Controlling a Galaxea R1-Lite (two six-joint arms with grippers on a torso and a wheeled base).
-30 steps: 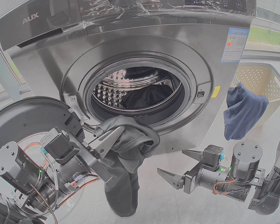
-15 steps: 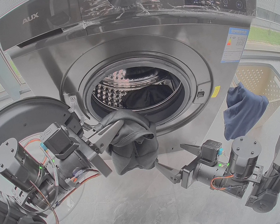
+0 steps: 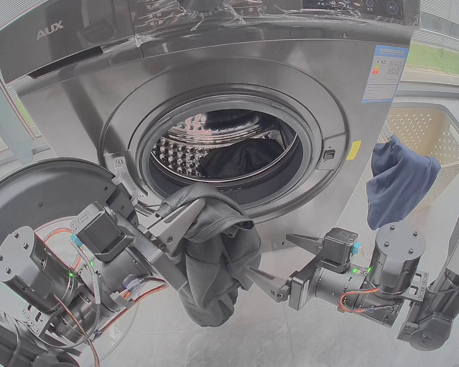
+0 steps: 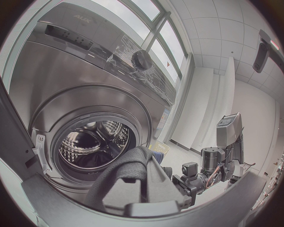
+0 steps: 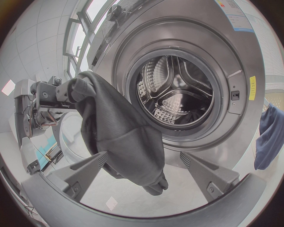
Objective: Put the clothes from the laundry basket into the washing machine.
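The washing machine (image 3: 281,72) stands with its round door (image 3: 24,204) swung wide open to the left, and in its shiny drum (image 3: 179,149) lies one dark cloth (image 3: 240,158). To the right of the machine stands the pale laundry basket (image 3: 436,135) — one blue cloth (image 3: 398,185) hangs over its near rim, and what else is inside I cannot tell. The left gripper (image 3: 189,218) is clamped tight on one grey cloth (image 3: 217,256), holding it up right in front of the drum's mouth, and most of the cloth droops down toward the floor (image 3: 264,351). So there are three cloths in all: one in the drum, one in the grip, one on the basket. There is one machine, one basket and two grippers. The right gripper (image 3: 270,255) sits low in front of the machine with its fingers spread wide and nothing in them — one fingertip is just beside the hanging grey cloth, and I cannot tell if it touches. The grey cloth hides a bit of the opening's low rim
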